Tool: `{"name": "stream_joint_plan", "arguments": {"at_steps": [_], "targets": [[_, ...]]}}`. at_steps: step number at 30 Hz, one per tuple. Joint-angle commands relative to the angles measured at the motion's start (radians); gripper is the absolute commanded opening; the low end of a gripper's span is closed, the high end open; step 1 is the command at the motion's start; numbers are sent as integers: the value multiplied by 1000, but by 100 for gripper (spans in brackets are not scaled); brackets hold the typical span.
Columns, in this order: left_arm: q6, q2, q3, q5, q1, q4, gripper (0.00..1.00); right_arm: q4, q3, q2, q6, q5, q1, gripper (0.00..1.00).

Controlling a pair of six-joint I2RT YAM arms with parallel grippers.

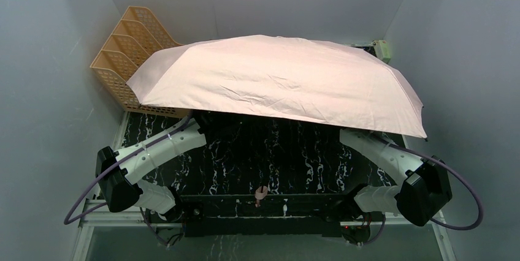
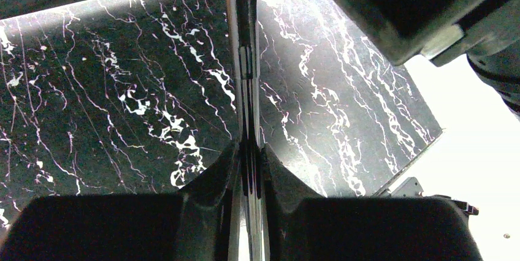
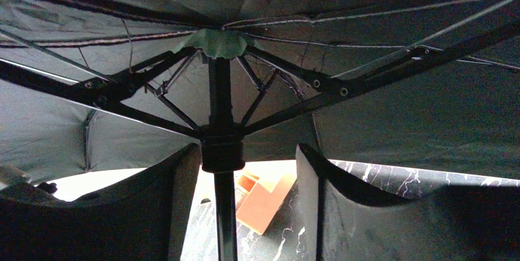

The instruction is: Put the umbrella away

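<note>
The umbrella (image 1: 276, 80) stands open, and its pale pink canopy covers most of the table in the top view. Its small pale handle (image 1: 262, 194) shows at the near edge. Both grippers are hidden under the canopy there. In the left wrist view my left gripper (image 2: 248, 154) is shut on the thin shaft (image 2: 244, 46). The right wrist view looks up under the dark canopy at the ribs and the runner (image 3: 222, 147). My right gripper (image 3: 245, 178) is open, one finger on each side of the black shaft (image 3: 225, 218), just below the runner.
An orange mesh file rack (image 1: 126, 59) stands at the back left, partly under the canopy, and a piece of it shows as an orange shape (image 3: 267, 200). A small pale box (image 1: 382, 49) sits at the back right. Grey walls close in on three sides of the black marbled table (image 1: 276, 157).
</note>
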Motion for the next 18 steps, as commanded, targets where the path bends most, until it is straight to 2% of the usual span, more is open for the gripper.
{"name": "stream_joint_plan", "arguments": {"at_steps": [1,6,9,10,11,13,18], "targets": [[36,-20,0,34,-5,17,0,83,79,5,17,9,-2,64],[32,-24,-9,38,-5,16,0,94,91,21,32,9,-8,55],[27,-29,-19,39,-5,18,0,98,95,26,34,9,-12,43],[27,-31,-21,39,-5,19,0,98,95,26,34,11,-15,38],[25,-32,-23,37,-5,19,0,98,95,25,32,10,-15,28],[24,-36,-30,32,-5,19,0,115,85,18,22,-11,-22,0],[20,-46,-37,-5,-5,23,0,83,42,-3,75,-68,-34,0]]}}
